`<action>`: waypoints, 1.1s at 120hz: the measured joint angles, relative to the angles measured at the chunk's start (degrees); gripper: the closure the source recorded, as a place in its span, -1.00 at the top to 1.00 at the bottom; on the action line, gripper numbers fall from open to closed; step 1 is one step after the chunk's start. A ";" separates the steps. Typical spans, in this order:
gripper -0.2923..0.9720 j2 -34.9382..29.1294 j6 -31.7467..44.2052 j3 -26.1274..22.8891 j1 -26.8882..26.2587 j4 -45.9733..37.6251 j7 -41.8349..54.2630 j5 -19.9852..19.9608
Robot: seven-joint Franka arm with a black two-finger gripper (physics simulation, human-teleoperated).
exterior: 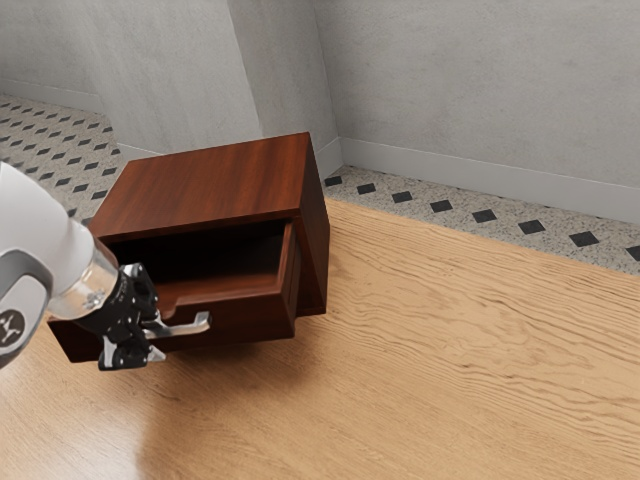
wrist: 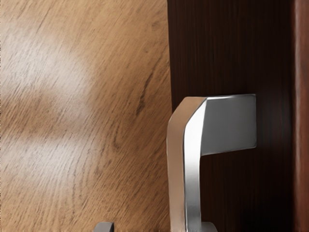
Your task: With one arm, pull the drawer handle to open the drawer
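A dark wooden cabinet (exterior: 215, 182) stands on the wooden table. Its drawer (exterior: 240, 305) is slid partly out toward the front, and the dark inside shows above the drawer front. A bent silver handle (exterior: 192, 323) sticks out from the drawer front. My black gripper (exterior: 150, 338) reaches in from the exterior view's left and is open around the handle's near end. In the wrist view the silver handle (wrist: 193, 159) runs along the dark drawer front (wrist: 231, 53) straight under my hand.
The light wooden tabletop (exterior: 440, 350) stretches wide to the exterior view's right and front of the cabinet. Behind it lie a tiled floor (exterior: 480, 212) and grey walls.
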 joint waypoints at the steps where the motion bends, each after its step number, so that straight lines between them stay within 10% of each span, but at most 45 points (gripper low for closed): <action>1: -0.30 -0.05 0.00 -0.01 -0.03 -0.03 -0.01 0.00; 132: -0.24 -3.03 -0.18 -0.23 -0.20 0.26 0.69 1.69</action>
